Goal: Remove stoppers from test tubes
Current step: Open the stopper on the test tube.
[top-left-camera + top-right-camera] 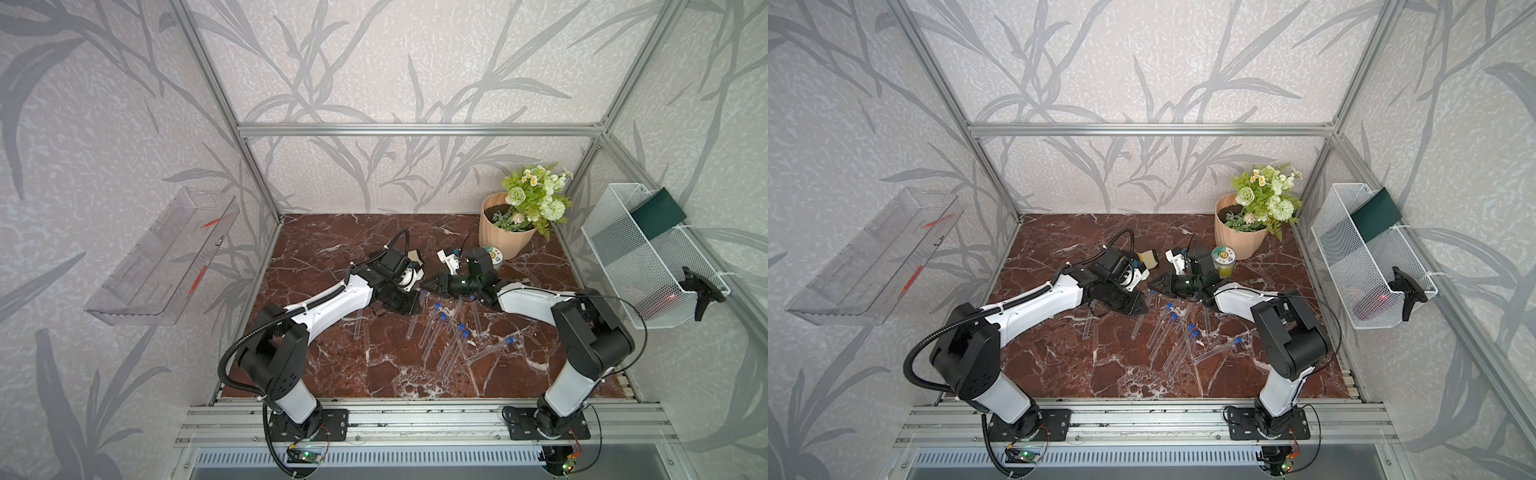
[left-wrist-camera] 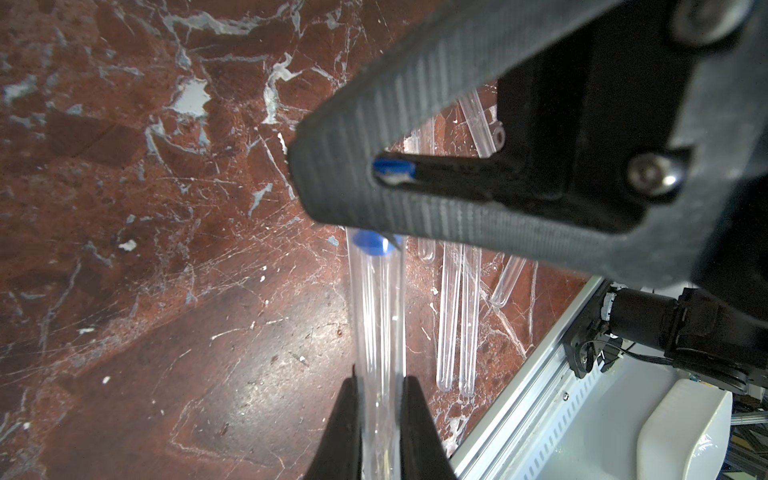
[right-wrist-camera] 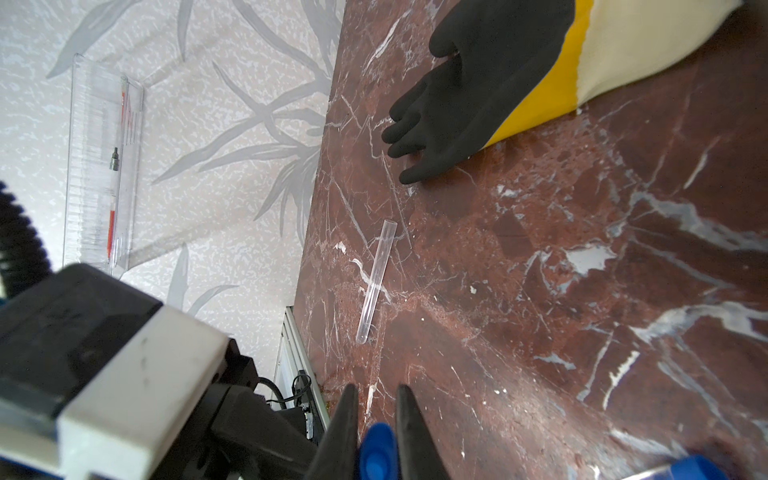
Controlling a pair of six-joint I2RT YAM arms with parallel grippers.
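Altogether six blue stoppers show in both top views, each on the end of one of the clear tubes. About nine tubes are on or over the red marble table, though several overlap, so that count is not sure. Three look uncapped. One of these, the lone tube, lies on the left arm's side, apart from the cluster. The left gripper is clamped around the body of the held tube, over the middle of the table between the two arms. The right gripper is closed on the held stopper, which sits at that tube's mouth. One black and yellow glove lies flat on the table. Four containers are around: a peach pot with green and white flowers in the far right corner; a small jar just beside it, with something greenish inside; a white mesh basket on the right wall, holding a dark green flat thing and something red too blurred to name; and a clear tray on the left wall — in it, a thin red-marked stick.
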